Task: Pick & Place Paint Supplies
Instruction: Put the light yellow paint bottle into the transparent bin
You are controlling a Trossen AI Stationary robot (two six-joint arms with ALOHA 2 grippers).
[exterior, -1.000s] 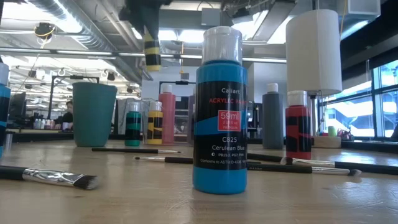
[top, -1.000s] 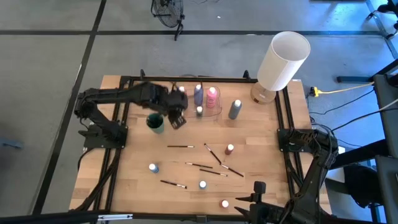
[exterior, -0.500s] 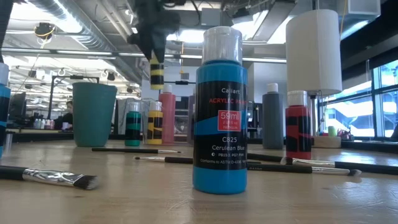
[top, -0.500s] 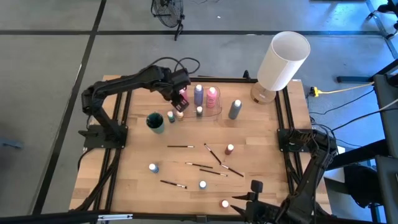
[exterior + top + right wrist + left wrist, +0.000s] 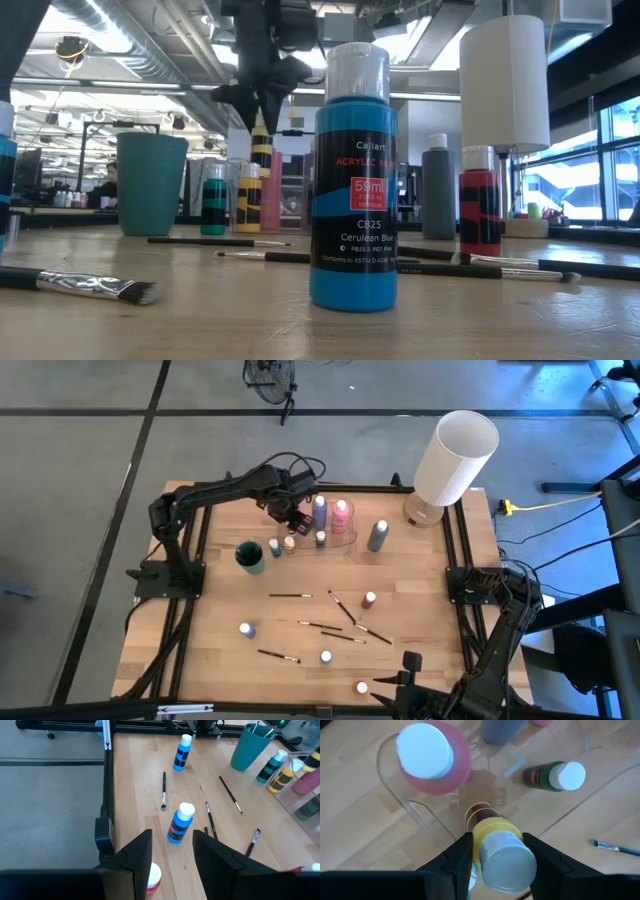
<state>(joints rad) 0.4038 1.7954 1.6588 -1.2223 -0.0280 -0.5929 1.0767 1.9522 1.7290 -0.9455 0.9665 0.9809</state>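
The left gripper (image 5: 492,852), jaws pinching a yellow paint bottle (image 5: 497,851), hangs over the clear tray (image 5: 415,810) beside the pink bottle (image 5: 432,757); lowering straight into the free gap looks wise. The right gripper (image 5: 172,845) waits, jaws spread.

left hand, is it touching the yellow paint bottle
Touching. The left wrist view shows the yellow paint bottle clamped between the left hand's two dark fingers, both pressed against its sides, above the clear tray.
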